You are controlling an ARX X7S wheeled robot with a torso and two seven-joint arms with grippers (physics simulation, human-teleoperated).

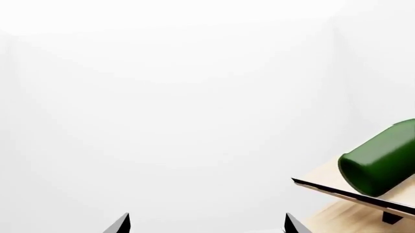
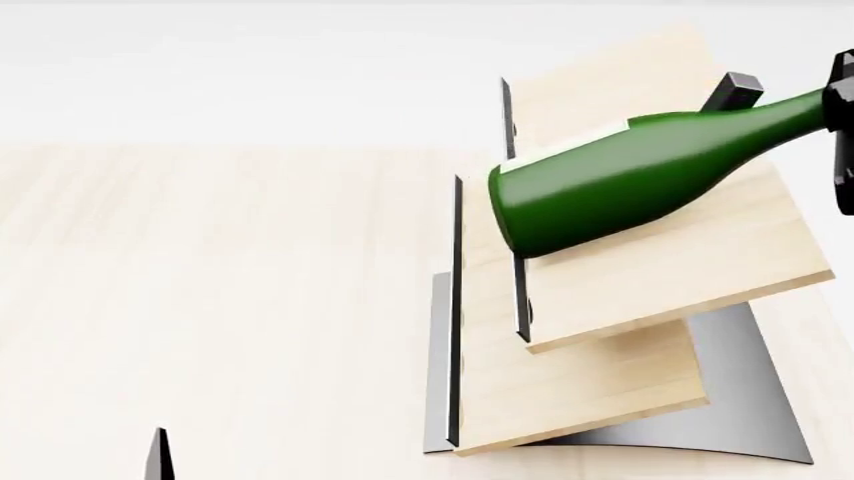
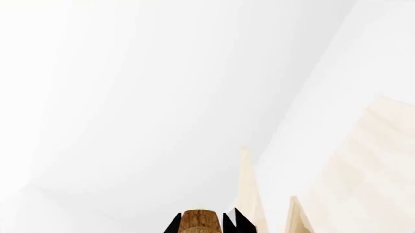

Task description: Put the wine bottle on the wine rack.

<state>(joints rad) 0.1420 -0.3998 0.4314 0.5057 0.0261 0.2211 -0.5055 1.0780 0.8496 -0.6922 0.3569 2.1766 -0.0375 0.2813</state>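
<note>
The wine bottle (image 2: pixel 627 180) is dark green and lies tilted over the top board of the wine rack (image 2: pixel 667 270), base toward the black edge strip, neck pointing up and to the right. Whether it touches the board cannot be told. My right gripper (image 2: pixel 843 130) holds it at the neck end at the head view's right edge. In the right wrist view the brown cork (image 3: pixel 198 223) sits between the black fingers of the right gripper (image 3: pixel 203 221). My left gripper (image 1: pixel 207 224) stands open and empty, left of the bottle's base (image 1: pixel 382 155) and the rack's board (image 1: pixel 337 213).
The rack's curved grey metal base (image 2: pixel 761 400) stands on a pale wooden tabletop (image 2: pixel 200 300). A black peg (image 2: pixel 731 92) sticks up behind the bottle's neck. One left fingertip (image 2: pixel 158 455) shows at the head view's lower left. A white wall lies behind.
</note>
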